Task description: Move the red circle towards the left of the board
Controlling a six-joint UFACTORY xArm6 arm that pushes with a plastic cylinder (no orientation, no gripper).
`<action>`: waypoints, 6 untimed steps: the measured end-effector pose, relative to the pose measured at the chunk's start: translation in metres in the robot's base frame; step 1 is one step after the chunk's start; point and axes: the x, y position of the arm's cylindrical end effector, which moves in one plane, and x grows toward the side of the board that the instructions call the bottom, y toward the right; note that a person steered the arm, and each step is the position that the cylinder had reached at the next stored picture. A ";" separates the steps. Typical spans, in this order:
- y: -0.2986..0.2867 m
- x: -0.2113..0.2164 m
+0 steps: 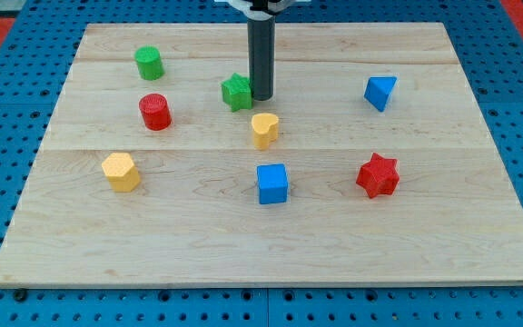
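The red circle is a short red cylinder on the wooden board, left of centre. My tip is at the end of the dark rod coming down from the view's top. It stands well to the right of the red circle, right beside the green star, on that star's right side and touching or nearly touching it. The yellow heart lies just below the tip.
A green cylinder sits above the red circle. A yellow hexagon lies below and left of it. A blue cube, a red star and a blue triangle lie to the right.
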 end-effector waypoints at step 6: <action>-0.180 0.023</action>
